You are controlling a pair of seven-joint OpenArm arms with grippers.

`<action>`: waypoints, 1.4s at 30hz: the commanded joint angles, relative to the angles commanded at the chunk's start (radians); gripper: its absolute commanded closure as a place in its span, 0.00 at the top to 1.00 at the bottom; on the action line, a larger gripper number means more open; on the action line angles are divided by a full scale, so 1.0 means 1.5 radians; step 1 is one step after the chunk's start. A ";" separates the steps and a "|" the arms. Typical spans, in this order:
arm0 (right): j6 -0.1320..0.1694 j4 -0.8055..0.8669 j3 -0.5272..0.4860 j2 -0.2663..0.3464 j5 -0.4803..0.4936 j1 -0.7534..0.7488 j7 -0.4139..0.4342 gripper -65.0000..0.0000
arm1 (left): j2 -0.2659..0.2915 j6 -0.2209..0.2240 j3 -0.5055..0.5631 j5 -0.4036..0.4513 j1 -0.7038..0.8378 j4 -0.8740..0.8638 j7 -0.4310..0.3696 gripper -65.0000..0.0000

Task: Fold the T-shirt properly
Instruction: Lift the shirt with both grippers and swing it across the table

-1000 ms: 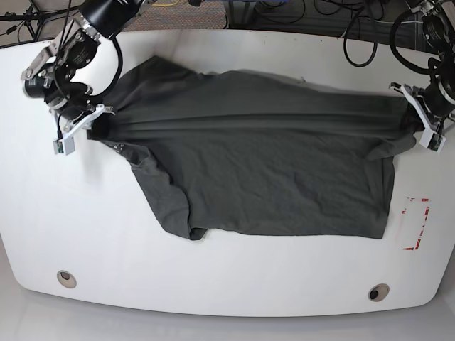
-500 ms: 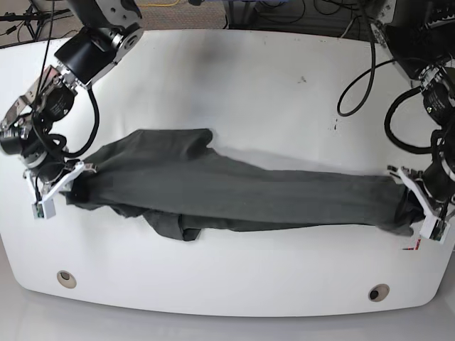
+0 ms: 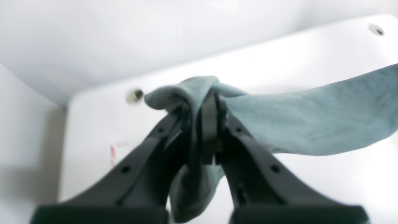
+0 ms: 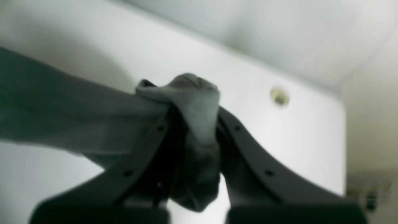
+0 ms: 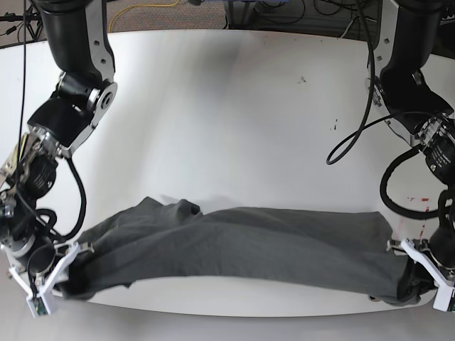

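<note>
The dark charcoal T-shirt (image 5: 242, 249) hangs stretched in a long band across the front edge of the table, bunched at both ends. My left gripper (image 5: 419, 277) holds its right end at the front right corner, shut on a wad of cloth (image 3: 199, 93) between its black fingers (image 3: 211, 124). At the front left corner my right gripper (image 5: 60, 273) is shut on the other bunched end (image 4: 192, 93). A sleeve or collar fold (image 5: 170, 209) sticks up near the left part of the band.
The white table (image 5: 234, 121) stretches behind the shirt. A round grommet hole shows in each wrist view (image 3: 135, 95) (image 4: 279, 97). Red tape marks (image 5: 419, 202) lie at the right edge. Both arms' black cables (image 5: 355, 135) hang over the table sides.
Both grippers have pulled the shirt further toward the table's front edge. The band of cloth now lies along that edge, with both arms reaching far forward.
</note>
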 joint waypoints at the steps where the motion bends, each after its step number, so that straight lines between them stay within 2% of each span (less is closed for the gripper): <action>1: 0.000 -0.017 -0.013 0.010 0.000 0.024 0.001 0.00 | 0.000 0.000 0.000 0.006 -0.018 -0.008 0.000 0.01; 14: 0.000 -0.167 -0.177 0.084 0.000 0.301 0.044 0.00 | -0.004 0.002 -0.027 0.049 -0.247 -0.075 0.000 0.01; 19: 0.000 -0.185 -0.216 0.095 0.000 0.359 0.046 0.00 | -0.023 0.001 -0.028 0.060 -0.314 -0.120 0.000 0.01; 23: 0.000 -0.185 -0.225 0.113 0.000 0.363 0.046 0.00 | -0.024 0.000 -0.030 0.058 -0.320 -0.139 0.000 0.01; 28: 0.000 -0.179 -0.209 0.135 0.005 0.310 0.043 0.00 | -0.024 -0.001 -0.031 0.057 -0.274 -0.126 0.000 0.01; 36: 0.000 -0.111 -0.103 0.144 0.006 0.099 0.041 0.00 | -0.019 -0.001 -0.032 0.021 -0.088 -0.056 0.000 0.01; 40: 0.000 -0.058 -0.057 0.135 0.006 -0.029 0.041 0.00 | -0.017 -0.001 -0.032 -0.001 0.017 -0.017 0.000 0.01; 42: 0.000 -0.025 -0.018 0.111 0.006 -0.113 0.041 0.00 | -0.010 -0.001 -0.034 -0.014 0.090 0.003 0.000 0.01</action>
